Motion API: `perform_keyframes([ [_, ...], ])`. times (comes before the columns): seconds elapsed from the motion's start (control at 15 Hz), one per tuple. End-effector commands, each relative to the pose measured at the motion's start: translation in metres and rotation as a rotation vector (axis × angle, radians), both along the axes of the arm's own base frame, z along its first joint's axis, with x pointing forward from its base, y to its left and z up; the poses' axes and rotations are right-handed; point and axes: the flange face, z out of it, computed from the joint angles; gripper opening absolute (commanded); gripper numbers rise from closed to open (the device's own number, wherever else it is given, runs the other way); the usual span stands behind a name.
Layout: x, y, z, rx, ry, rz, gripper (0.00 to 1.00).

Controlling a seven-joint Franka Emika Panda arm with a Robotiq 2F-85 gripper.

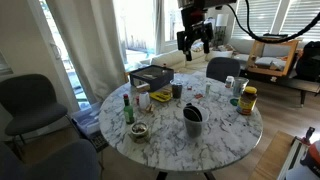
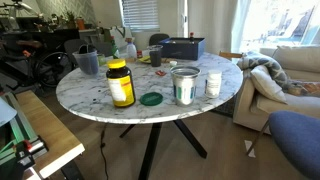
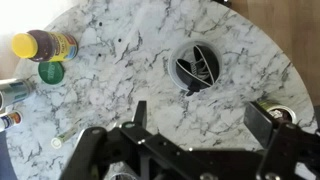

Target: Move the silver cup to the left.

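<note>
High above the table (image 1: 170, 140), the gripper (image 1: 194, 44) hangs with its jaws spread wide and nothing between them. It touches none of the things below it.

The silver cup (image 2: 184, 85) stands upright on the marble, well apart from the gripper and far below it. In the wrist view the cup (image 3: 15, 90) shows only at the picture's left edge, partly cut off, far to the side of the open fingers (image 3: 140, 115). Closer to the gripper than the cup lie a green lid (image 3: 50, 72) and a yellow-lidded jar (image 3: 40, 45), the lid just beside the cup. A white bottle (image 2: 212, 83) stands near the silver cup on its other side.

Almost straight ahead of the gripper stands a translucent grey cup with a black, white-edged object in it. A small bowl (image 3: 283, 115) sits beyond the opposite finger from the silver cup.
</note>
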Motion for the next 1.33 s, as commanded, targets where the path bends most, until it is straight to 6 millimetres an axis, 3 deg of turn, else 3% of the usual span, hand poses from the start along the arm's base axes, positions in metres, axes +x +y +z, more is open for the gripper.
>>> perform_keyframes([
  [0.0,0.000,0.000,0.000,0.000,0.001,0.000,1.00],
  [0.4,0.000,0.000,0.000,0.000,0.001,0.000,1.00],
  [0.53,0.011,-0.007,0.002,-0.007,-0.064,-0.079,1.00],
  [0.67,0.029,-0.027,0.006,0.007,-0.131,-0.204,1.00],
  [1.07,0.077,-0.123,0.008,0.021,-0.259,-0.532,1.00],
  [1.13,0.063,-0.106,0.011,0.042,-0.241,-0.444,1.00],
  [1.27,0.072,-0.126,0.009,0.041,-0.246,-0.503,1.00],
])
